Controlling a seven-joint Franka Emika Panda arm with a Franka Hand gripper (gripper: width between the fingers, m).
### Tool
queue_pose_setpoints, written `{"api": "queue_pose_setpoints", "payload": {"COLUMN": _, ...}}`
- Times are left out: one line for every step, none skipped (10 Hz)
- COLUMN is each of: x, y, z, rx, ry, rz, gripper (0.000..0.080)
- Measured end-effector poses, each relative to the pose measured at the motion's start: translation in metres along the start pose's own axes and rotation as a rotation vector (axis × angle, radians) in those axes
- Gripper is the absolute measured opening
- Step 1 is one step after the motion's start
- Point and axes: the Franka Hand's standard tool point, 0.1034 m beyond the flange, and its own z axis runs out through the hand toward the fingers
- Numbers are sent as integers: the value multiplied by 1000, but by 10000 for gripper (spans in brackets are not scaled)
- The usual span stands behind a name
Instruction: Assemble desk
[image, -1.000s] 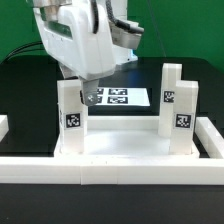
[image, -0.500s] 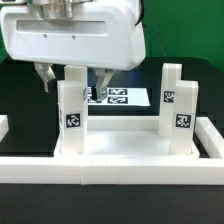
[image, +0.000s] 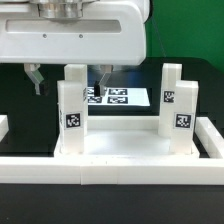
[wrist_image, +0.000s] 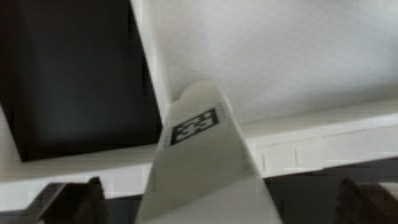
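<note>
The desk lies upside down: its white tabletop (image: 120, 148) rests on the table with square legs standing up from it. Two legs stand at the exterior view's left, front (image: 68, 115) and rear (image: 76, 76), and two at the right (image: 183, 112) (image: 170, 92). All carry black-and-white tags. My gripper (image: 70, 80) hangs over the left legs, open, with one finger (image: 37, 79) on each side. In the wrist view a tagged leg (wrist_image: 199, 140) rises between the dark fingertips (wrist_image: 71, 200), well clear of both. My gripper (wrist_image: 222, 205) holds nothing.
The marker board (image: 118, 97) lies flat behind the desk. Long white border bars run along the front (image: 110, 172) and at both sides (image: 3, 125) (image: 214, 135). The black table (wrist_image: 71, 70) shows beside the tabletop (wrist_image: 267, 50).
The hand has turned broadside and shifted toward the exterior view's left. Its fingers now stand apart on either side of the left legs. The jaws stayed open.
</note>
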Motion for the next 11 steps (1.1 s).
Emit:
{"api": "queue_pose_setpoints", "payload": {"x": -1, "y": 1, "z": 1, "rx": -1, "ry": -3, "rz": -65, "gripper": 649}}
{"api": "queue_pose_setpoints", "payload": {"x": -1, "y": 2, "z": 2, "rx": -5, "ry": -5, "rz": -144, "gripper": 649}}
{"api": "queue_pose_setpoints", "payload": {"x": -1, "y": 2, "z": 2, "rx": -12, "ry": -8, "rz": -209, "gripper": 649}}
{"api": "queue_pose_setpoints", "payload": {"x": -1, "y": 2, "z": 2, "rx": -13, "ry": -9, "rz": -251, "gripper": 649}}
{"api": "queue_pose_setpoints", "payload": {"x": -1, "y": 2, "z": 2, "rx": -17, "ry": -12, "rz": -282, "gripper": 622}}
{"api": "queue_pose_setpoints", "payload": {"x": -2, "y": 2, "z": 2, "rx": -17, "ry": -12, "rz": -274, "gripper": 622}}
{"api": "queue_pose_setpoints", "payload": {"x": -2, "y": 3, "z": 2, "rx": -17, "ry": -12, "rz": -273, "gripper": 440}}
{"api": "queue_pose_setpoints", "payload": {"x": -2, "y": 3, "z": 2, "rx": -17, "ry": -12, "rz": -258, "gripper": 440}}
{"api": "queue_pose_setpoints", "payload": {"x": -2, "y": 3, "z": 2, "rx": -17, "ry": -12, "rz": -244, "gripper": 285}}
{"api": "queue_pose_setpoints", "payload": {"x": -2, "y": 3, "z": 2, "rx": -17, "ry": -12, "rz": -236, "gripper": 286}}
{"api": "queue_pose_setpoints", "payload": {"x": -2, "y": 4, "z": 2, "rx": -8, "ry": -8, "rz": -110, "gripper": 286}}
